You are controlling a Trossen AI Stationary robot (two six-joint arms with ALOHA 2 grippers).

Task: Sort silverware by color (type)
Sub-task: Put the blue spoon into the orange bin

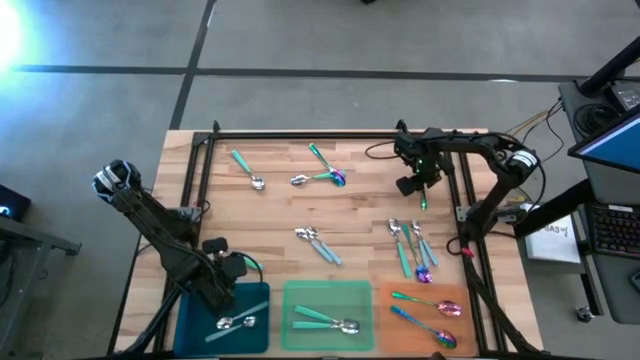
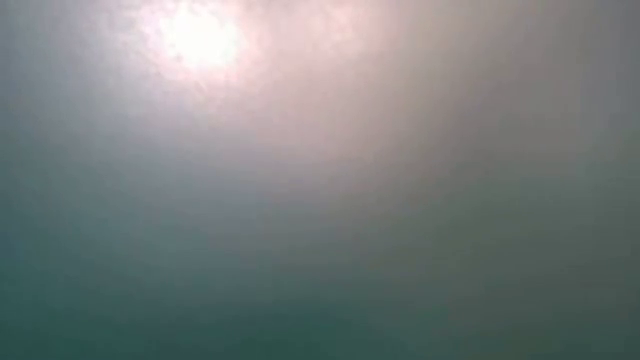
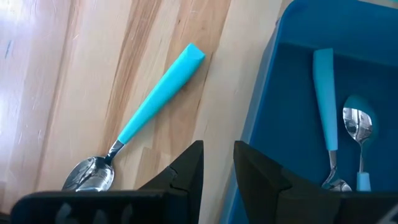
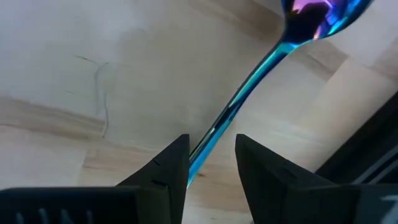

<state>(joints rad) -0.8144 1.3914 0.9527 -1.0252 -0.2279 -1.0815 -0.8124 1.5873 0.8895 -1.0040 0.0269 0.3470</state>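
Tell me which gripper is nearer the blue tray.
Left. The left gripper hovers at the blue tray's upper edge; the right gripper is far across the table, open around an iridescent spoon.

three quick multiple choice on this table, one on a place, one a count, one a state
1. Where do the already sorted iridescent spoons lie?
A. blue tray
B. green tray
C. orange tray

2. How many spoons lie in the blue tray?
A. none
B. two
C. five

3. What is the right gripper doing?
A. open around an iridescent spoon's handle
B. resting empty in the green tray
C. holding a blue-handled spoon

Answers:
1. C: two rainbow-coloured spoons lie in the orange tray.
2. B: the left wrist view shows two pale blue handled spoons in the blue tray.
3. A: in its wrist view the right gripper has the iridescent spoon lying between its open fingers, still on the table.
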